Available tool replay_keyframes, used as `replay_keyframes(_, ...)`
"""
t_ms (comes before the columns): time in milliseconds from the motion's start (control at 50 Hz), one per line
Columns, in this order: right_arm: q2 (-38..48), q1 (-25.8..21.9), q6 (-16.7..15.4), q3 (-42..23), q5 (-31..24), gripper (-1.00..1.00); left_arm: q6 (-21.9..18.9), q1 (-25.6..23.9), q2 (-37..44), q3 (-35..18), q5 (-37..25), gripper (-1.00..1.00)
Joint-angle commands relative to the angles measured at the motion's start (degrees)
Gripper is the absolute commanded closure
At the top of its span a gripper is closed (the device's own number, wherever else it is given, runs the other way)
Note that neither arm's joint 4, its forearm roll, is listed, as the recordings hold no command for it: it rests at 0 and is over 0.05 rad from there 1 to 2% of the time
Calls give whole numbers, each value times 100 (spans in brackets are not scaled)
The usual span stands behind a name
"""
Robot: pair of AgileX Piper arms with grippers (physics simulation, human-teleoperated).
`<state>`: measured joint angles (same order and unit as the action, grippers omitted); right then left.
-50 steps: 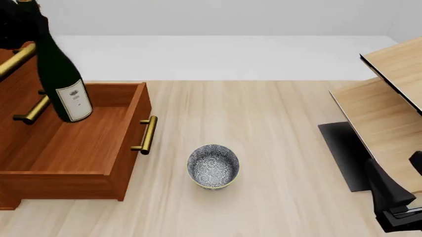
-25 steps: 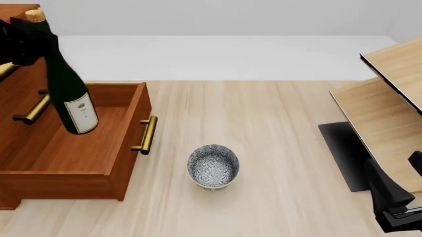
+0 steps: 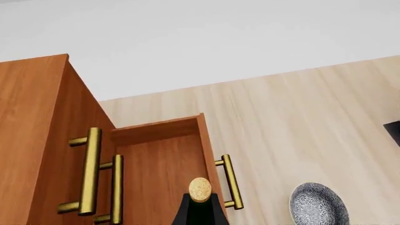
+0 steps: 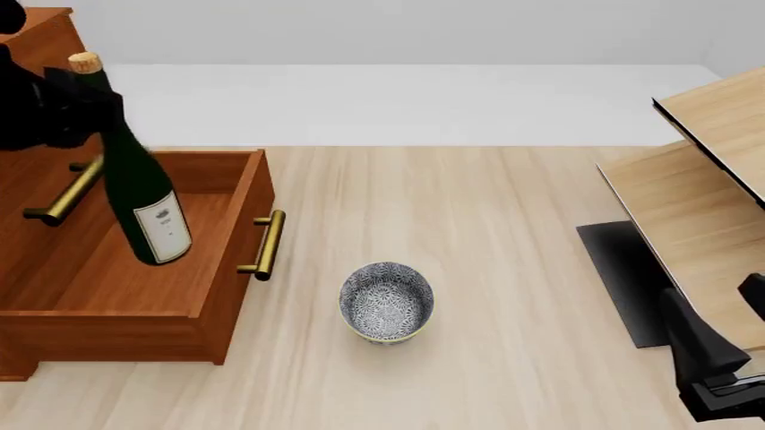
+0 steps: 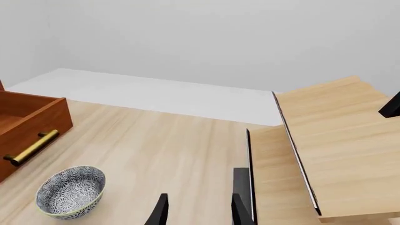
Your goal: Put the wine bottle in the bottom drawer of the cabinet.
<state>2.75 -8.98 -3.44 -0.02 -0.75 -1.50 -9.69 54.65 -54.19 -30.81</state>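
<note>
The left gripper point(image 4: 54, 107) is holding the wine bottle point(image 4: 141, 193) by its neck, jaws closed on it, and the bottle is hanging tilted over the open bottom drawer point(image 4: 132, 260) of the cabinet point(image 4: 36, 179) at the tabletop's left edge. The placing step is in hand; next the bottle needs lowering onto the drawer floor before release. The right gripper point(image 5: 196, 208) is waiting near the right edge with jaws open.

Patterned bowl point(image 4: 386, 302) on table point(image 4: 502, 233), near open drawer point(image 4: 705, 197)
</note>
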Motion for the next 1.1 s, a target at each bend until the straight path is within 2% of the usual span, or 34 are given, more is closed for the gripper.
replay_keyframes(20,15,-9,-3,0,10,-100,-23,-18,-49,185,120,100)
replay_keyframes(600,-47,-34,-28,0,-56,-100,34,6,-32,488,314,100)
replay_keyframes(700,-36,-35,-28,0,-50,-100,164,-32,-53,508,370,100)
replay_keyframes(940,0,-45,-32,0,-18,-100,175,-30,-7,714,515,100)
replay_keyframes(980,15,-48,-28,0,-5,-100,17,37,-5,778,565,100)
replay_keyframes(1100,24,-50,-20,0,6,-100,76,3,-10,870,600,100)
